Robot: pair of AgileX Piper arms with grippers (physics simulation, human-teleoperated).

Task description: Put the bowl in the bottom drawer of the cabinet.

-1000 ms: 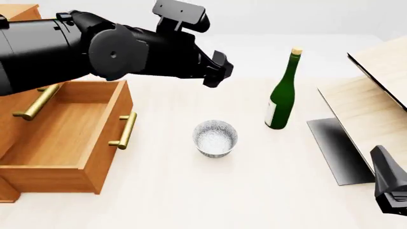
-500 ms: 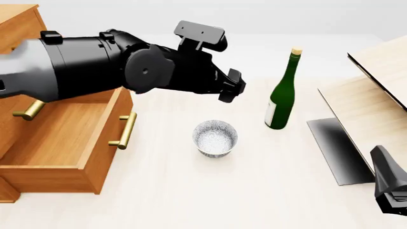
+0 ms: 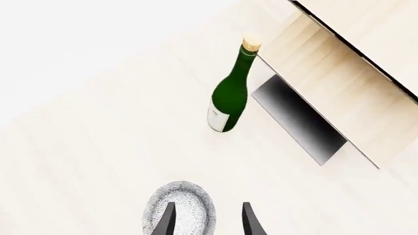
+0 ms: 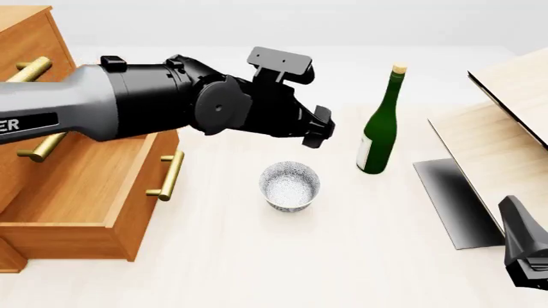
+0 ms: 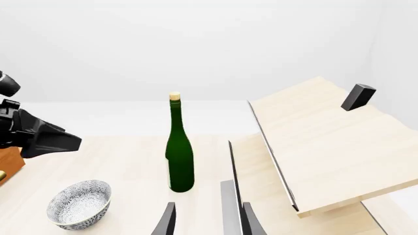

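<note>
The bowl [image 4: 289, 185] is small, round and deep, white with a fine grey speckle inside and out, and stands upright on the pale, faintly grained wooden table [image 4: 256, 256] at the centre of the front view. At the left of that frame the cabinet [image 4: 25, 38] is smooth orange-brown wood, and its bottom drawer [image 4: 86, 192] is pulled out, a box with a brass bar handle on its front. Right of the bowl stands a glossy green wine bottle [image 4: 380, 125] with a white label and a cork. At the right edge sits a pale light-wood box [image 4: 505, 128] with a black panel. The matte black left gripper [image 4: 319, 128] hangs above the bowl, apart from it; in the left wrist view its two thin dark fingers [image 3: 167, 221] are spread apart with nothing between them. The right gripper [image 5: 207, 220], low in the front view's right corner, likewise has its fingers parted and empty.
</note>
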